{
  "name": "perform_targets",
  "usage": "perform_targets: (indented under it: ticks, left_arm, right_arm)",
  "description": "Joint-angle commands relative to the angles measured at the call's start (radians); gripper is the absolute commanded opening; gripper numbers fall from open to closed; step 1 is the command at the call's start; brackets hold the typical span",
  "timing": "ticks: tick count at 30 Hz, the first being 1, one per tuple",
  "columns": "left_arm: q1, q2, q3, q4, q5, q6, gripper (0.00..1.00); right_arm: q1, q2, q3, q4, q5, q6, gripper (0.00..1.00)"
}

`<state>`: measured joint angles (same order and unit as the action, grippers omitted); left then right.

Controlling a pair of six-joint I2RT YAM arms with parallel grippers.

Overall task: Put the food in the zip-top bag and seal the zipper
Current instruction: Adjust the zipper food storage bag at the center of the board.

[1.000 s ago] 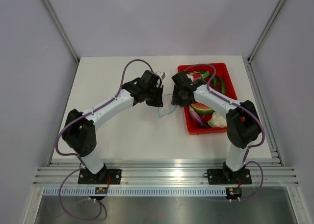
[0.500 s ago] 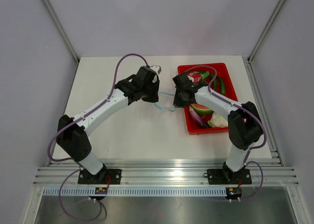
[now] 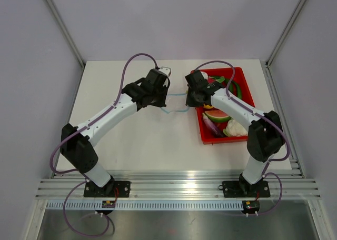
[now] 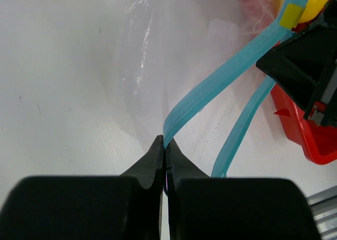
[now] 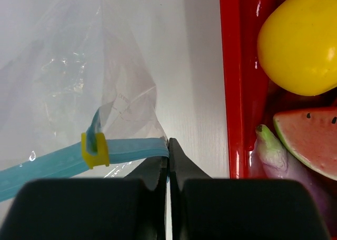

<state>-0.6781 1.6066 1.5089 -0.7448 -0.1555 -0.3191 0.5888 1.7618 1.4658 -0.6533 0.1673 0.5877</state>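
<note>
The clear zip-top bag hangs stretched between my two grippers above the table. My left gripper is shut on one end of the light-blue zipper. My right gripper is shut on the other end, beside the yellow slider. A second blue strip sags apart from the held one, so the mouth gapes. The bag's film shows no food inside. The yellow fruit, watermelon wedge and purple eggplant lie in the red tray.
The red tray sits at the right of the table, right next to my right gripper. It also holds a white piece, a green piece and a pink piece. My left gripper is left of the bag.
Both grippers have moved up with the bag held between them. The left arm has stretched out and the zipper is pulled tauter.
</note>
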Motion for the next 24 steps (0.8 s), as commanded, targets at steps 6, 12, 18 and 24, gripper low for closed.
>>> perform_targets:
  ticks: [6, 12, 18, 24]
  left_arm:
    - [-0.009, 0.038, -0.067, 0.122, -0.023, -0.11, 0.0]
    - [-0.026, 0.065, -0.036, 0.124, 0.008, -0.118, 0.0]
    - [-0.054, 0.107, 0.014, 0.073, -0.018, -0.118, 0.0]
    - [-0.064, 0.13, 0.036, 0.05, -0.058, -0.117, 0.0]
  right_arm:
    - [0.005, 0.064, -0.002, 0.037, 0.057, -0.035, 0.07]
    - [0.005, 0.035, -0.022, 0.049, 0.035, -0.025, 0.37]
    - [0.003, -0.019, -0.039, 0.067, -0.003, -0.006, 0.47]
    - [0.005, -0.093, -0.053, 0.083, -0.04, -0.002, 0.66]
